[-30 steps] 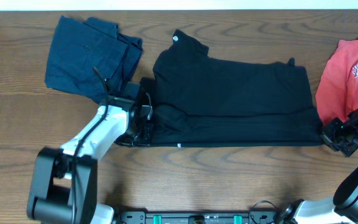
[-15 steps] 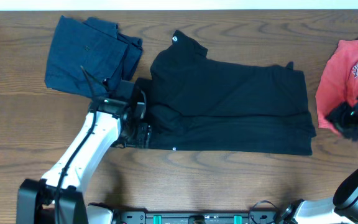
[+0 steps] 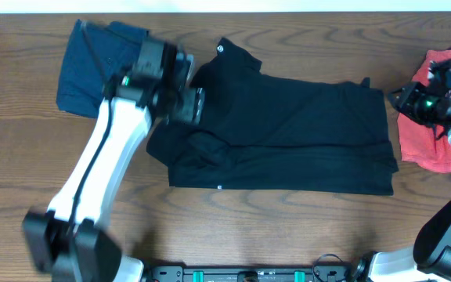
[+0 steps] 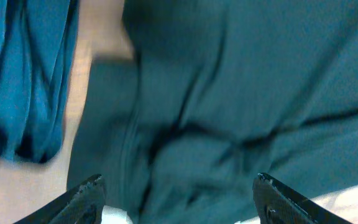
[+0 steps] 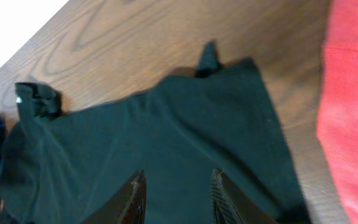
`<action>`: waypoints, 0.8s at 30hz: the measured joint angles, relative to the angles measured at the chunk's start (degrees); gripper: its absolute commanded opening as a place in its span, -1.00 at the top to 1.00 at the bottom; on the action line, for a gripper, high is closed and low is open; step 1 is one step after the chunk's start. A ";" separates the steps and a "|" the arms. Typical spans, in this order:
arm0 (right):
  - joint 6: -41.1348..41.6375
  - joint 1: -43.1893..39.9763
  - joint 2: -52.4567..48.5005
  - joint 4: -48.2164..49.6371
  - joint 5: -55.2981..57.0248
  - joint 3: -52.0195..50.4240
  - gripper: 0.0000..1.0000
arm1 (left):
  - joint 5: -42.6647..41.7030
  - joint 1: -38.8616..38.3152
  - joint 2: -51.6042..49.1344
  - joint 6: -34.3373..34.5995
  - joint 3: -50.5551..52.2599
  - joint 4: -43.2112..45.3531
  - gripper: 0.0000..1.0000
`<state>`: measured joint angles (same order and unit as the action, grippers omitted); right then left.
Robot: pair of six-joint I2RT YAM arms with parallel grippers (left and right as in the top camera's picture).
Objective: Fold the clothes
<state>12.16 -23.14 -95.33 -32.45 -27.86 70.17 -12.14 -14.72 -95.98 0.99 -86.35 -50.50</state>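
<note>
Black T-shirt (image 3: 288, 133) lies partly folded mid-table (image 3: 22, 172), between a navy garment (image 3: 84, 70) and a coral-red T-shirt (image 3: 425, 141). Left gripper (image 4: 179, 199) and right gripper (image 5: 179, 199) hover open, empty. The fabric looks light and limp; its 2 hem corners seem the best places to pinch.

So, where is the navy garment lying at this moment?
In the overhead view the navy garment lies on the far-left part of the table, just left of the black T-shirt, partly hidden by the left arm.

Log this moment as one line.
left gripper: open, over black T-shirt | right gripper: open, empty | black T-shirt: on table, ungripped
</note>
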 measured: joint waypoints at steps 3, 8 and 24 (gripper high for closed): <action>0.48 0.85 0.00 0.22 -0.26 1.31 0.18 | -1.05 0.00 -9.38 -1.51 -10.32 0.48 -0.57; 0.83 1.62 0.22 -2.27 -0.55 1.99 0.23 | -1.66 0.00 -23.69 -3.89 -23.43 7.69 -0.59; -0.48 1.84 0.22 -13.22 -0.63 1.99 0.36 | -1.68 0.00 -45.27 -4.17 -26.60 39.67 -0.31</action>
<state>11.68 -21.30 -95.11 -45.67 -28.49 72.16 -13.82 -14.72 -141.25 -3.18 -112.95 -10.83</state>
